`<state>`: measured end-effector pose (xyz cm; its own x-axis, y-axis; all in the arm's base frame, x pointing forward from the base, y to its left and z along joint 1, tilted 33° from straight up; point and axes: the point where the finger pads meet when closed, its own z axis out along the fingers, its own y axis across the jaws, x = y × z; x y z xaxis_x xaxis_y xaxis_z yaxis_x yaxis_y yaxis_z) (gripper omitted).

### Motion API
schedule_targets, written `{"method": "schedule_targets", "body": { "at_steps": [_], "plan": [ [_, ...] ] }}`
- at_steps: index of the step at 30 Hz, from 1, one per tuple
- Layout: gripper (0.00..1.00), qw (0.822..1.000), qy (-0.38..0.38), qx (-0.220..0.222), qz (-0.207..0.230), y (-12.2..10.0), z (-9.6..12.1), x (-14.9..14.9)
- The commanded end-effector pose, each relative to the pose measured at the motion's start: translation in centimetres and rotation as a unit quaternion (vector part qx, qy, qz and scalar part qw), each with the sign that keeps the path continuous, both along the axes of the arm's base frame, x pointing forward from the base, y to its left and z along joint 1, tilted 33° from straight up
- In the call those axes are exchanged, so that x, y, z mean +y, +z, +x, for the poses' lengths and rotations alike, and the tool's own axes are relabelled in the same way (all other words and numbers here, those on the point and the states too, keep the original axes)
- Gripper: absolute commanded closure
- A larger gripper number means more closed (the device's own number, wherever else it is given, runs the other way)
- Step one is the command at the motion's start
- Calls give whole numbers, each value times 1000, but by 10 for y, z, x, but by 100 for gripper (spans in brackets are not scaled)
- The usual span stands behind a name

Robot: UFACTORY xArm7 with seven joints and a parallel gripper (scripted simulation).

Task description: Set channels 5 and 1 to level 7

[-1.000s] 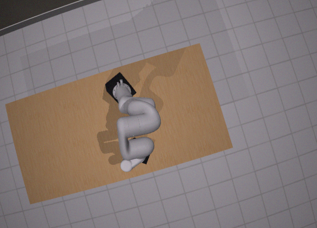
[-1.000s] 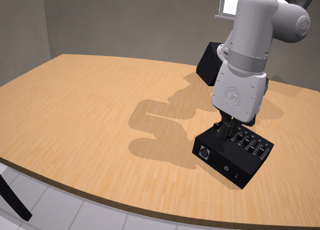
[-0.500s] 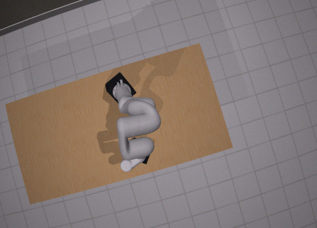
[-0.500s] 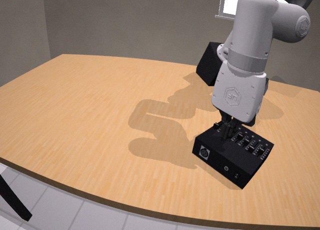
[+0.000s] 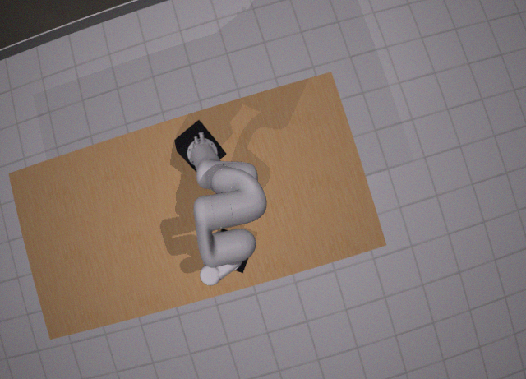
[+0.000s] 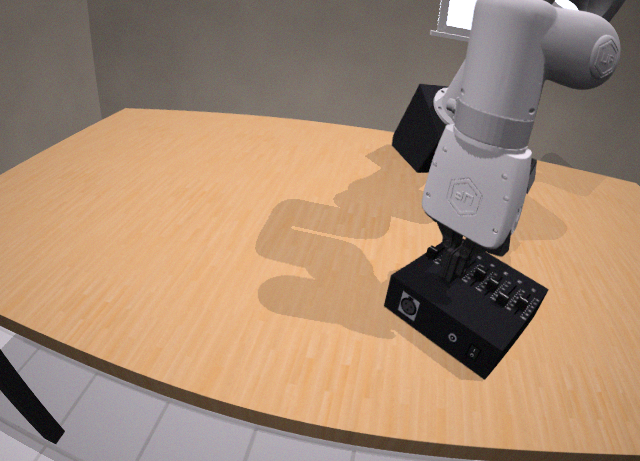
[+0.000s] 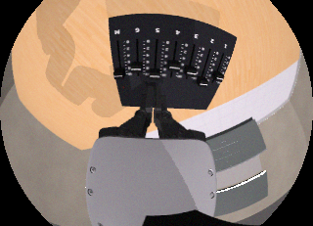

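Note:
The black lighting desk [image 6: 465,311] stands on its feet on the wooden table, near the front edge. In the wrist view the desk [image 7: 171,64] shows a row of several faders with their caps mostly near the gripper end of their travel. My gripper [image 6: 454,270] is shut with nothing between the fingers. Its closed tips [image 7: 152,91] point down onto the desk top, just on the near side of the cap of the third fader from the left [image 7: 155,75]. I cannot tell whether the tips touch that cap. In the top view the arm hides the desk except for one corner [image 5: 242,266].
The arm's black base box [image 6: 421,128] stands behind the desk, further back on the table. The table edge runs close in front of the desk. A dark table leg [image 6: 23,399] shows at the lower left.

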<state>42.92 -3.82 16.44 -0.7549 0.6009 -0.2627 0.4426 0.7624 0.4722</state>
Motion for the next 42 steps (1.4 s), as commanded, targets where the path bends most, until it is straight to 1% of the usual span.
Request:
{"method": "schedule_targets", "body": {
  "at_steps": [1,11,42],
  "plan": [
    [100,1000,-1,-1,0,-1,2,0],
    [100,1000,-1,-1,0,-6,5,1],
    [100,1000,-1,-1,0,-7,2,4]
  ]
}}
